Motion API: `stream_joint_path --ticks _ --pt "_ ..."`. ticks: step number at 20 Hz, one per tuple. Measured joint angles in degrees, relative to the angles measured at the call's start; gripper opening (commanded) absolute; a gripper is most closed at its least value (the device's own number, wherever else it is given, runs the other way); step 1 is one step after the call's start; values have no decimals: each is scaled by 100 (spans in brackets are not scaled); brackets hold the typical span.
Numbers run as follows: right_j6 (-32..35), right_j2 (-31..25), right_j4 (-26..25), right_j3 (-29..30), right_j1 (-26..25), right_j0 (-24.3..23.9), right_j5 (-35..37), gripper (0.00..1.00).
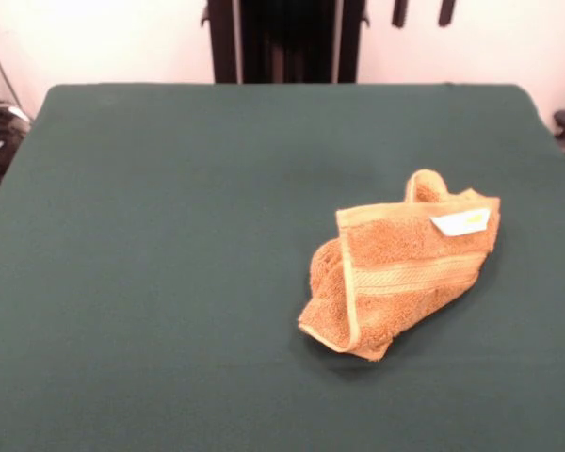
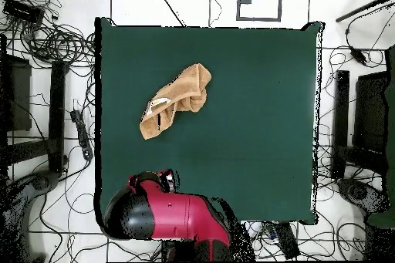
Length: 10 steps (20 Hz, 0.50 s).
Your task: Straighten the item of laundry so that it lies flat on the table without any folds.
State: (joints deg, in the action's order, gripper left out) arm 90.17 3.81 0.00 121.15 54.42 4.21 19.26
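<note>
The orange-tan towel [image 1: 400, 268] lies bunched and folded over itself on the dark green table [image 1: 169, 235], right of centre in the front view. Its white label [image 1: 461, 222] faces up near its far right corner, and a lighter woven band crosses its middle. In the overhead view the towel [image 2: 177, 99] lies in the table's [image 2: 254, 136] upper left part. Only the gripper's [image 1: 423, 11] two dark tips show, at the front view's top edge. They stand apart with nothing between them, far behind and above the towel.
The robot's black pedestal [image 1: 282, 38] stands behind the table's far edge. In the overhead view the red arm [image 2: 166, 214] is drawn back over the table's lower left corner. Cables and dark gear [image 2: 46, 44] lie on the floor around the table.
</note>
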Motion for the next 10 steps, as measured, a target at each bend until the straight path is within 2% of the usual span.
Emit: stream_joint_path --ticks 10 --pt "0 -1 8 -33 -657 163 -203 100"
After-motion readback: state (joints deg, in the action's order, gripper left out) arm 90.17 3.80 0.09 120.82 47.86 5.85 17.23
